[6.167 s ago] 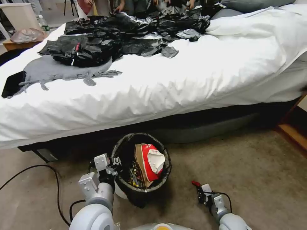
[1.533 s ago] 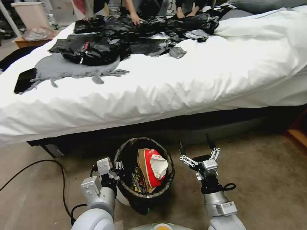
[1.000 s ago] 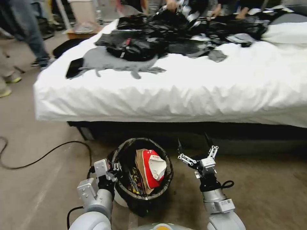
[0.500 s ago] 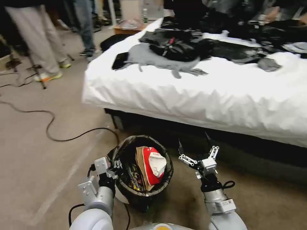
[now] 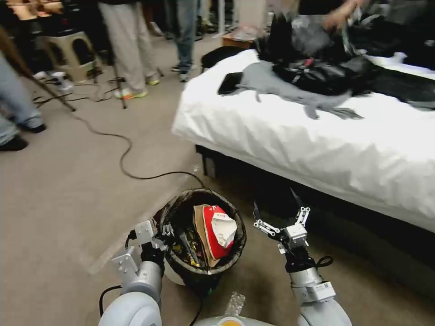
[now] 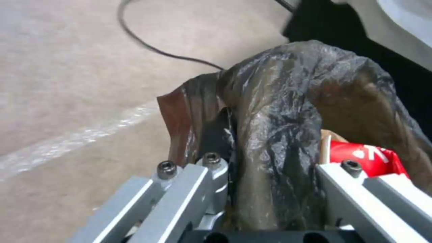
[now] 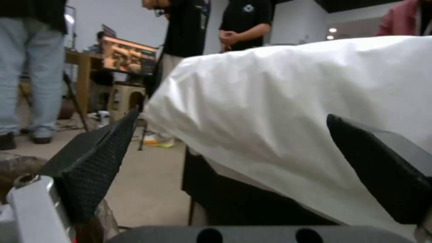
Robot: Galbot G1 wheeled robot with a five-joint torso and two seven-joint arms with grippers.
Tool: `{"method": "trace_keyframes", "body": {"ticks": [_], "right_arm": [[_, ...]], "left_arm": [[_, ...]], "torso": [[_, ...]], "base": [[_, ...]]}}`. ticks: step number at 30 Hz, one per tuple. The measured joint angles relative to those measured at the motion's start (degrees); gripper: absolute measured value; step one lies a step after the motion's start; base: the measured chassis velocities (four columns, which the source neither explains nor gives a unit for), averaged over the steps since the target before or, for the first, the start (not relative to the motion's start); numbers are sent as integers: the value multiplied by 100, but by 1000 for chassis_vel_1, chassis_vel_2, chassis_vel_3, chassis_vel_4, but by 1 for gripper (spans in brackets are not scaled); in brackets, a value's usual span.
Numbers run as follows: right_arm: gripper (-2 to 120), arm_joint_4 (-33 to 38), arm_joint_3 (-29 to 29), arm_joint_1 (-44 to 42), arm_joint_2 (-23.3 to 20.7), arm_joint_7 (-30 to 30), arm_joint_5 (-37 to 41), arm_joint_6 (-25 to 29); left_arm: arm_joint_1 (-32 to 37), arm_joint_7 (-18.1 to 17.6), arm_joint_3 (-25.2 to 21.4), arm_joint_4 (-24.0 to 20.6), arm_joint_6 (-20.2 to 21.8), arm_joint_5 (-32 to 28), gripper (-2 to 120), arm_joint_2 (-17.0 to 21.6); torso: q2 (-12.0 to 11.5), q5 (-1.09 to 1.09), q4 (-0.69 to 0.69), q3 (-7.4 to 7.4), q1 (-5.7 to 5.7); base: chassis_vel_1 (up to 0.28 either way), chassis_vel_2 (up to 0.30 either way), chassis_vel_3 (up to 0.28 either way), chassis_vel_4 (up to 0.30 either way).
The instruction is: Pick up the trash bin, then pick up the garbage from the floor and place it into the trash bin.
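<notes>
Lower centre: left gripper (image 5: 166, 234) grasps the trash bin (image 5: 201, 271) by its rim; right gripper (image 5: 276, 213), fingers spread, holds nothing.

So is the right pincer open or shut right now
Open. The right pincer has its fingertips spread wide apart beside the trash bin, with nothing between them.

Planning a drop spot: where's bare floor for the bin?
Bare carpet left of the trash bin, between the black cable and left gripper. Tight on the right: open right gripper hangs beside the bed.
</notes>
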Motion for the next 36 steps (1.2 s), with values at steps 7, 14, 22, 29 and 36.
{"method": "trace_keyframes", "body": {"ticks": [7,14,22,29,36], "right_arm": [[100,-17,-21,53,-29,-22,25,-3],[100,-32,-34,43,-16,-30,22,-2],[100,-32,-36,14,-3,-42,16,5],[100,-19,-11,31,5,-56,11,16],[100,12,2,32,-14,-65,10,17]], "left_arm": [[5,-3,-30,-28,9,-26,93,6],[-30,-7,-70,-40,18,-58,93,-2],[-32,-14,-121,-80,20,-101,93,2],[-30,-21,-139,-100,21,-117,93,-6],[-9,-22,-140,-125,21,-120,93,-16]], "torso": [[0,0,0,0,0],[0,0,0,0,0],[0,0,-1,0,0],[0,0,0,0,0],[0,0,-1,0,0]], "base": [[119,128,123,121],[125,120,128,133],[120,119,127,117],[134,124,124,113],[127,125,123,130]]}}
